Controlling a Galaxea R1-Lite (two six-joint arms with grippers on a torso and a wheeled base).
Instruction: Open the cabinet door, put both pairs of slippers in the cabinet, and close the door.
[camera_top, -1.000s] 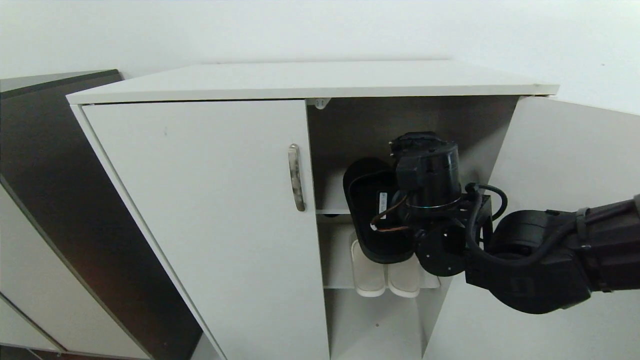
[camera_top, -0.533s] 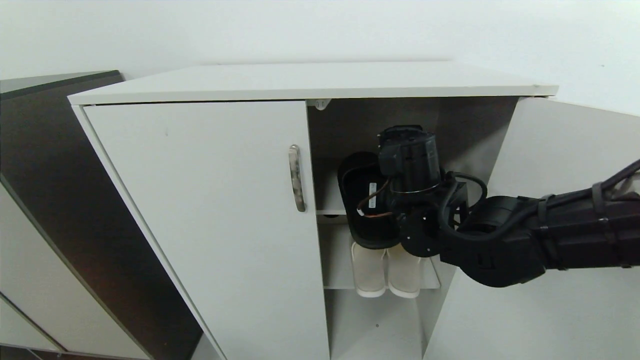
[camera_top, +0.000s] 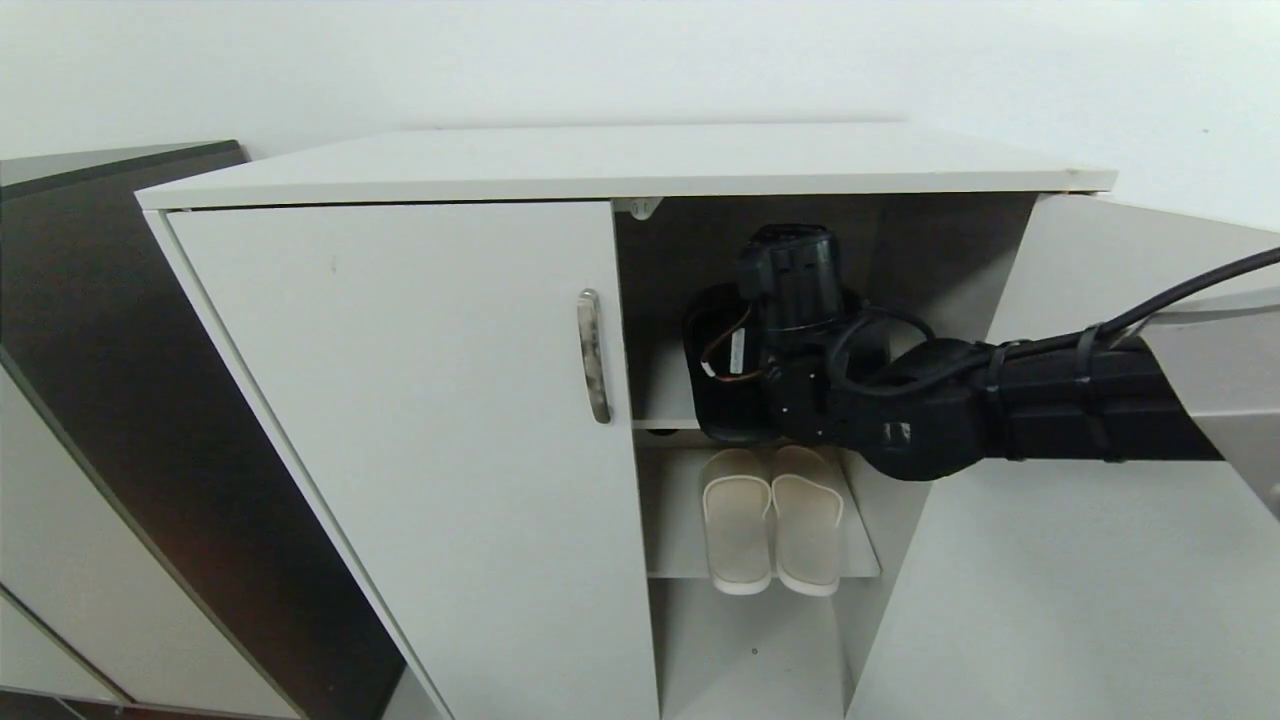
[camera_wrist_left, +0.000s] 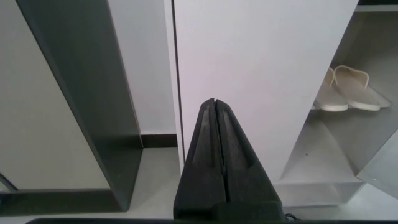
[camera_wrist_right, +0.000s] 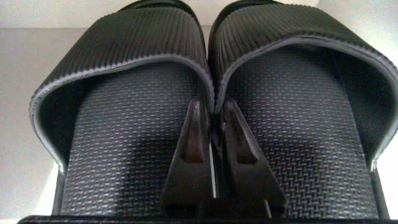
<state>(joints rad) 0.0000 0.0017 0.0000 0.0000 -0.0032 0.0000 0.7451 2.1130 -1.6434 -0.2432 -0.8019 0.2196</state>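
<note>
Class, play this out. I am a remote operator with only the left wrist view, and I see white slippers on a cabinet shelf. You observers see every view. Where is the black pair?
Observer: The right gripper is shut on the black slippers, pinching their inner strap edges together.
Operator: Where in the cabinet?
Observer: In the head view they are held inside its open right half, at the shelf above the white slippers.
Operator: And that side's door?
Observer: The right door stands swung wide open.
</note>
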